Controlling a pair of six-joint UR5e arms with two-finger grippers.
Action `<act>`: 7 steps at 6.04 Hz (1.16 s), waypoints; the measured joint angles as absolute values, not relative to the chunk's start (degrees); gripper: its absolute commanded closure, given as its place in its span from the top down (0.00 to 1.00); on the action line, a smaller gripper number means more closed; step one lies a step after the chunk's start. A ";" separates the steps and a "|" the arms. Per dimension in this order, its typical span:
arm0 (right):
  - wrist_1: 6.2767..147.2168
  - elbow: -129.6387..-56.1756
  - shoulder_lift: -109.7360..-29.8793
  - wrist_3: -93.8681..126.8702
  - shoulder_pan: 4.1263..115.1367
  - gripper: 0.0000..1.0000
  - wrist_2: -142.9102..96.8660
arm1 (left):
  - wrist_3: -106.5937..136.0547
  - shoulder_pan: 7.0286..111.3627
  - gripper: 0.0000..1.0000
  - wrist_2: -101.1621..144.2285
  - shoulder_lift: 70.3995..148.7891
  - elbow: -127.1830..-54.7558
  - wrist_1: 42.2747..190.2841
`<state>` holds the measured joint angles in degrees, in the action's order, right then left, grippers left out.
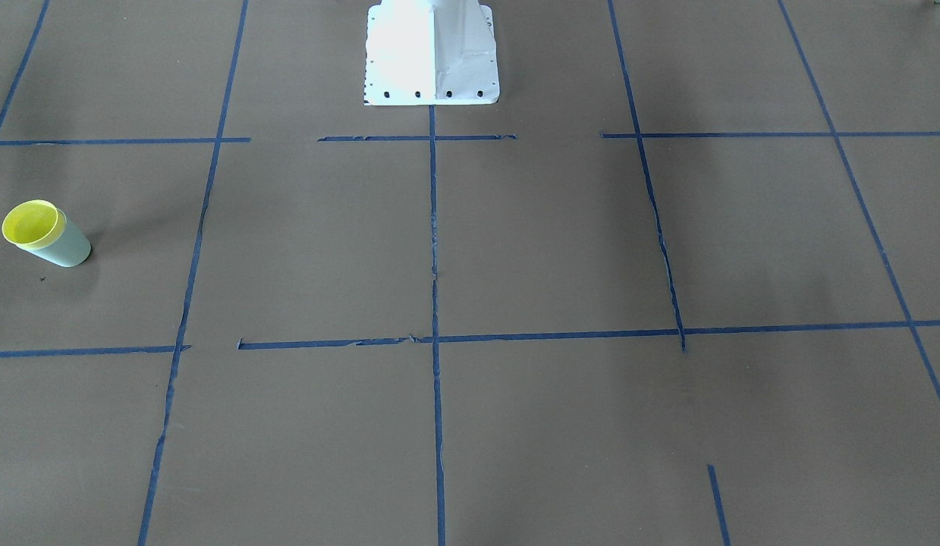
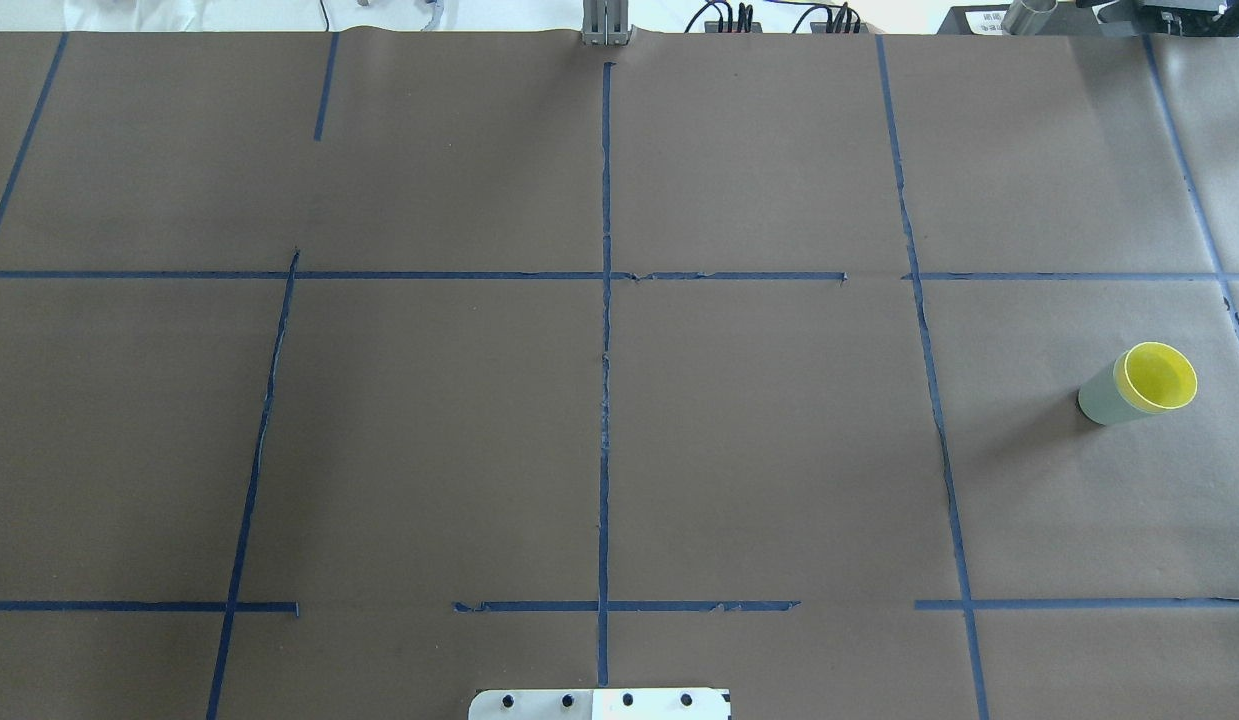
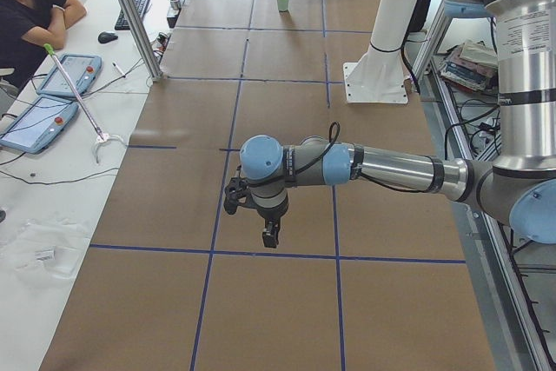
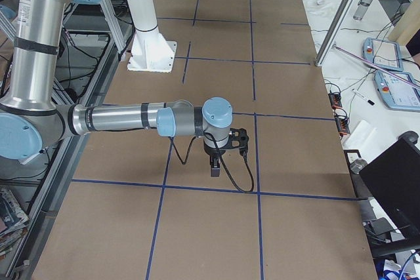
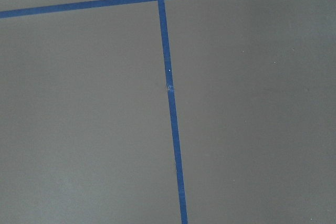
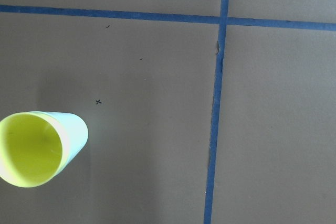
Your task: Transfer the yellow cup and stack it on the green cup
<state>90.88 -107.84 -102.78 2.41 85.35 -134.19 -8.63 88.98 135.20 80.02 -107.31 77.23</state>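
Front-facing and overhead: yellow cup (image 1: 31, 224) stands nested inside green cup (image 1: 69, 250), rim up, far out on the robot's right side of the tabletop (image 1: 515, 250); no arm in either view. Side views: left pincer (image 3: 268, 234) and right pincer (image 4: 215, 167) hang over bare tabletop, nothing seen in them, opening cannot be told. Right wrist: stack at lower left, so right arm judged nearer; stacking looks done.
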 measured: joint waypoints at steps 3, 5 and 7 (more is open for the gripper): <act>90.66 -107.95 -103.25 2.03 86.24 1.00 -134.30 | -8.70 88.87 1.00 135.20 79.92 -105.66 77.28; 90.21 -107.99 -103.74 2.02 86.37 1.00 -134.52 | -8.68 88.80 1.00 135.26 79.90 -105.19 77.49; 90.20 -108.18 -103.91 2.02 86.39 1.00 -134.68 | -8.72 88.67 1.00 135.24 79.99 -105.15 77.56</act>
